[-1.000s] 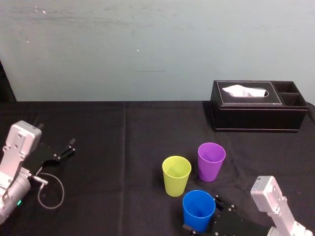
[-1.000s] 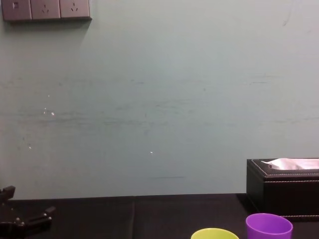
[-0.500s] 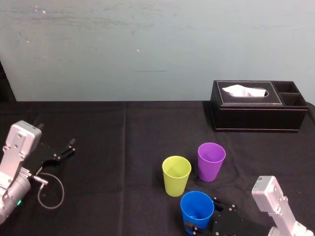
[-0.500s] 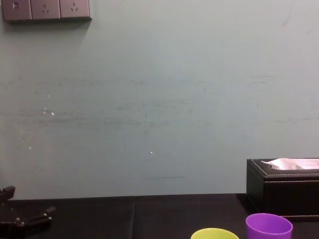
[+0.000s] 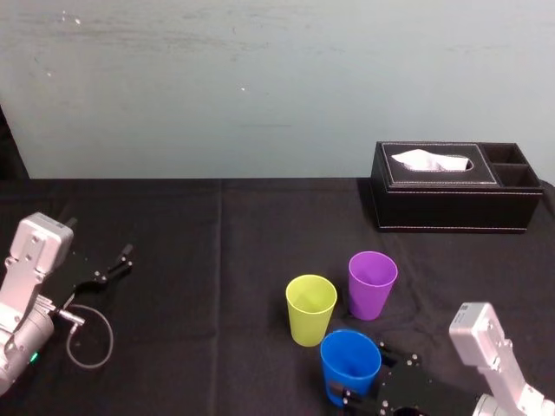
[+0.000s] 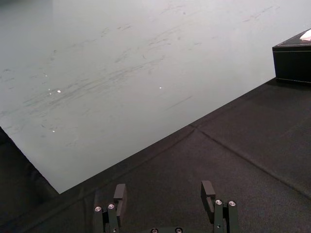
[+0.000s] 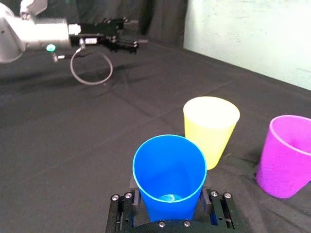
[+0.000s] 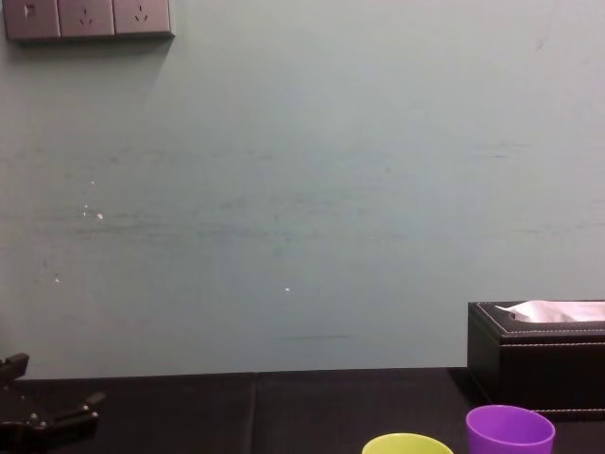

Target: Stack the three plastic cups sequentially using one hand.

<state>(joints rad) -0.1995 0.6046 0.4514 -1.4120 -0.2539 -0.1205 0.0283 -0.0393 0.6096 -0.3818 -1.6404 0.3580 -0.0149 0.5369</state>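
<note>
Right gripper [image 7: 170, 208] low at the near right of the black table [image 5: 217, 234], fingers pressed on both sides of the upright blue cup [image 7: 169, 167] — yellow-green cup [image 7: 211, 126] just beyond, purple cup [image 7: 286, 155] beside that, tissue box [image 5: 455, 186] at back right — left gripper [image 6: 164, 204] parked far left, fingers apart.

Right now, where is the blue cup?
In the head view the blue cup is low on the right side, held in the right pincer, just nearer the robot than the yellow-green cup.
</note>
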